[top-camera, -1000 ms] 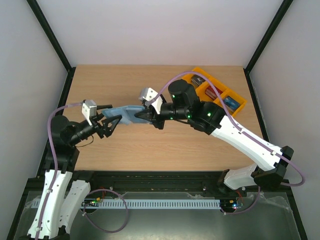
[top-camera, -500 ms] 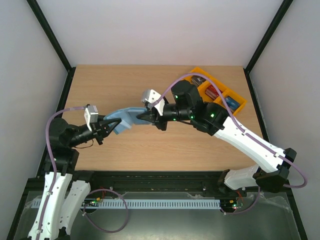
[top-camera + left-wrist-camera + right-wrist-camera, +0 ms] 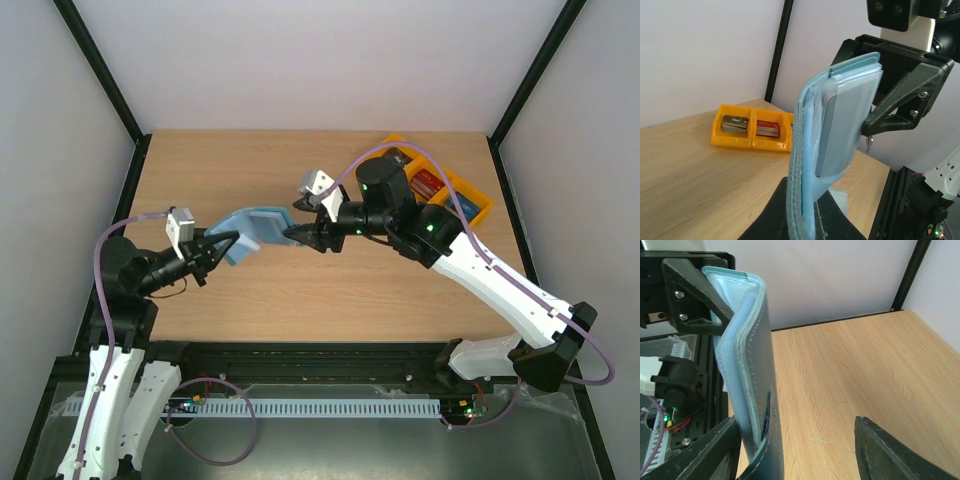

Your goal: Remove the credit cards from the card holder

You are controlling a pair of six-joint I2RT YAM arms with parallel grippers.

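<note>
The teal-blue card holder (image 3: pixel 248 231) hangs above the table between both arms. My left gripper (image 3: pixel 216 248) is shut on its left end; in the left wrist view the card holder (image 3: pixel 807 150) stands edge-on out of my left gripper (image 3: pixel 802 197). A grey credit card (image 3: pixel 842 125) sits in its clear pocket. My right gripper (image 3: pixel 296 232) is open at the right end. In the right wrist view the card holder (image 3: pixel 757 385) rests by one finger (image 3: pixel 705 455) of my right gripper (image 3: pixel 796 429), with a wide gap to the other finger (image 3: pixel 895 455).
The orange tray (image 3: pixel 455 175) at the back right, behind my right arm, holds a red card (image 3: pixel 428 183) and a blue one (image 3: pixel 462 205). The left wrist view shows the tray (image 3: pixel 752 142) with a dark stack (image 3: pixel 735 123) and a red stack (image 3: pixel 769 127).
My left gripper has shut on the card holder's left end. My right gripper, shut on the right end before, has opened and let go. The card holder has shifted slightly left.
</note>
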